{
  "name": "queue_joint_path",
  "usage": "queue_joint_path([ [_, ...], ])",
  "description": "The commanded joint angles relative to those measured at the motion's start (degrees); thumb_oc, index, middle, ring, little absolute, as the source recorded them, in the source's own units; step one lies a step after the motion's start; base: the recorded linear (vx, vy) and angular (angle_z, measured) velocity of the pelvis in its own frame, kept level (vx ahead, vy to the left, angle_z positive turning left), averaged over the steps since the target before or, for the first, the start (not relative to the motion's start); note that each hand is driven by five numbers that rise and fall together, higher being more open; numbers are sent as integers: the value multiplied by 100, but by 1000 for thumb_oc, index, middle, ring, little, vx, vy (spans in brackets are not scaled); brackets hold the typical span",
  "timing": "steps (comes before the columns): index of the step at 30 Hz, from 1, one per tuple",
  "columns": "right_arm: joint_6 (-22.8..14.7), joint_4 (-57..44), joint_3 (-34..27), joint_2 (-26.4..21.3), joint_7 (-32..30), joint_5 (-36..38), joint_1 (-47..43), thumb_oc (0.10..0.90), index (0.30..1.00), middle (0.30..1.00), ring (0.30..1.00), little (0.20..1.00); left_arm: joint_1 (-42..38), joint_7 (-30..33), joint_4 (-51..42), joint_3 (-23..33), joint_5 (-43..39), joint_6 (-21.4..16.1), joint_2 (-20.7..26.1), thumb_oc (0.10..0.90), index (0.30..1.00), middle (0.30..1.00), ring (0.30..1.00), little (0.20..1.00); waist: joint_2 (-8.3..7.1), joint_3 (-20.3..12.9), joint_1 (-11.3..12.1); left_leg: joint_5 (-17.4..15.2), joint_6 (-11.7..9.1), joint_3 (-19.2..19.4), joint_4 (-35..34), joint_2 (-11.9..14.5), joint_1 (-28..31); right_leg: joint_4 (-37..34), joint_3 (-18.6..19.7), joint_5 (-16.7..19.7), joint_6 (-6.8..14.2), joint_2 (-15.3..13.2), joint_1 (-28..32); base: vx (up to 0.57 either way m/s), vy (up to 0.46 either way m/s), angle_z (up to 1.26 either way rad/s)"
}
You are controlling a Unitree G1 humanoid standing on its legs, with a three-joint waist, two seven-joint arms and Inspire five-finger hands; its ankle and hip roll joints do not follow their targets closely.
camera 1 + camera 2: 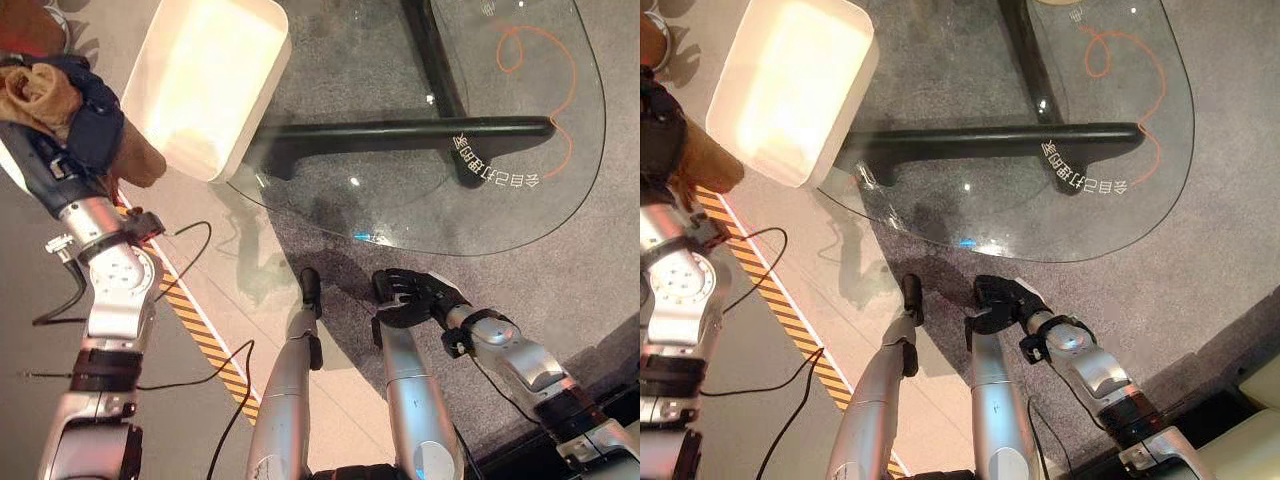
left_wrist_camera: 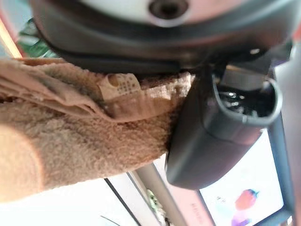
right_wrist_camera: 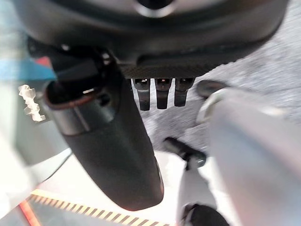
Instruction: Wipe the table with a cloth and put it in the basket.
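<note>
A brown terry cloth (image 1: pixel 38 88) is bunched in my left hand (image 1: pixel 88 125), raised at the far left just beside the white basket (image 1: pixel 262 95). Part of the cloth (image 2: pixel 84 141) hangs below the hand, and the thumb (image 2: pixel 211 136) presses against it in the left wrist view. The basket stands on the left end of the glass table (image 1: pixel 520 215), with nothing visible inside it. My right hand (image 1: pixel 410 297) hangs low in front of the table's near edge, fingers open and holding nothing.
Through the glass I see the table's black base (image 1: pixel 400 135) and grey carpet. An orange line (image 1: pixel 560 80) curls across the far right of the glass. Yellow-black striped tape (image 1: pixel 200 340) runs over the floor at the left.
</note>
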Motion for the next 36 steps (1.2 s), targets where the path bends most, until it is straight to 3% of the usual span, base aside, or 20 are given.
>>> queue_joint_path([
  [1, -271, -206, 316, -110, 155, 186, 161, 800, 900, 900, 900, 900, -1045, 905, 94, 203, 998, 13, 1012, 100, 300, 300, 300, 200, 203, -139, -288, -487, 288, 160, 866, -285, -89, -941, -222, 400, -55, 102, 225, 124, 224, -9],
  [6, -619, 218, 601, -272, 109, 415, 113, 800, 900, 900, 900, 900, -2121, 1062, 1299, -595, 1183, 655, 1596, 100, 300, 300, 300, 200, 253, -139, -460, -711, 381, 373, 1298, -377, -406, -988, -75, 655, 83, 43, -146, 127, 208, -8],
  [12, -881, 634, 767, -287, 48, 630, 41, 800, 900, 900, 900, 900, -2903, 961, 2312, -1434, 1152, 1035, 1989, 100, 300, 300, 300, 200, 179, -139, -528, -902, 447, 516, 1685, -394, -853, -1058, 32, 908, 240, -11, -530, 96, 104, -9],
  [19, -1184, 898, 786, -308, -58, 1043, 165, 800, 900, 900, 900, 900, -3461, 750, 3110, -2063, 928, 997, 2245, 100, 300, 300, 300, 200, -28, -139, -498, -1049, 499, 626, 1998, -339, -1435, -960, 84, 1096, 378, -40, -1080, 84, 28, -2],
  [20, -1220, 913, 799, -309, -47, 1064, 237, 800, 900, 900, 900, 900, -3465, 710, 3173, -2134, 918, 1038, 2258, 100, 300, 300, 300, 200, -37, -139, -483, -1219, 467, 559, 2048, -322, -1350, -889, 78, 947, 407, -15, -1007, 104, 3, 0],
  [22, -1305, 916, 796, -327, -50, 1130, 291, 800, 900, 900, 900, 900, -3617, 651, 3388, -2344, 811, 1037, 2345, 100, 300, 300, 300, 200, -92, -139, -463, -1255, 476, 551, 2126, -305, -1504, -813, 75, 964, 435, -16, -1161, 56, 2, 0],
  [23, -1367, 925, 776, -348, -67, 1205, 256, 800, 900, 900, 900, 900, -3786, 539, 3600, -2426, 675, 1028, 2423, 100, 300, 300, 300, 200, -138, -139, -472, -1127, 517, 620, 2146, -293, -1752, -818, 78, 1131, 431, -52, -1401, 50, 4, 3],
  [24, -1372, 936, 795, -335, -72, 1219, 299, 800, 900, 900, 900, 900, -3773, 525, 3635, -2466, 670, 1017, 2414, 100, 300, 300, 300, 200, -134, -139, -450, -1284, 481, 546, 2181, -284, -1632, -759, 74, 972, 451, -24, -1287, 49, 4, 4],
  [26, -1451, 961, 799, -341, -119, 1288, 256, 800, 900, 900, 900, 900, -3944, 390, 3885, -2545, 512, 969, 2452, 100, 300, 300, 300, 200, -181, -139, -461, -1155, 510, 600, 2217, -276, -1915, -743, 78, 1130, 442, -59, -1552, 39, 2, 3],
  [28, -1506, 1005, 816, -322, -114, 1348, 323, 800, 900, 900, 900, 900, -4009, 175, 4112, -2695, 439, 964, 2462, 100, 300, 300, 300, 200, -229, -139, -424, -1338, 471, 505, 2323, -234, -1944, -573, 67, 964, 461, -52, -1583, 66, -13, 6],
  [30, -1484, 989, 800, -295, -132, 1377, 328, 800, 900, 900, 900, 900, -4062, 23, 4268, -2783, 549, 974, 2483, 100, 300, 300, 300, 200, -290, -139, -401, -1337, 475, 475, 2334, -214, -2035, -529, 46, 967, 464, -53, -1664, 4, -51, 3],
  [31, -1513, 963, 780, -294, -174, 1437, 285, 800, 900, 900, 900, 900, -4155, -43, 4382, -2817, 702, 963, 2532, 100, 300, 300, 300, 200, -353, -139, -410, -1182, 503, 530, 2320, -209, -2244, -584, 38, 1145, 453, -78, -1846, 23, -57, -1],
  [32, -1523, 965, 799, -285, -177, 1464, 341, 800, 900, 900, 900, 900, -4120, -69, 4405, -2856, 692, 970, 2526, 100, 300, 300, 300, 200, -359, -139, -392, -1342, 463, 457, 2357, -200, -2122, -524, 38, 988, 480, -50, -1728, 23, -47, 2],
  [34, -1559, 911, 791, -334, -174, 1583, 347, 800, 900, 900, 900, 900, -4181, -158, 4534, -2972, 512, 972, 2583, 100, 300, 300, 300, 200, -403, -139, -388, -1350, 453, 439, 2381, -194, -2200, -513, 41, 1008, 489, -49, -1799, 20, -20, 6],
  [35, -1618, 899, 771, -370, -156, 1651, 292, 800, 900, 900, 900, 900, -4301, -285, 4695, -3050, 459, 891, 2638, 100, 300, 300, 300, 200, -440, -139, -404, -1208, 486, 499, 2386, -176, -2436, -527, 34, 1168, 468, -83, -2021, 16, -15, 4],
  [36, -1621, 905, 791, -358, -156, 1670, 347, 800, 900, 900, 900, 900, -4266, -309, 4717, -3092, 454, 884, 2625, 100, 300, 300, 300, 200, -439, -139, -385, -1368, 452, 426, 2424, -168, -2298, -462, 27, 1009, 491, -59, -1891, 0, 0, 0],
])
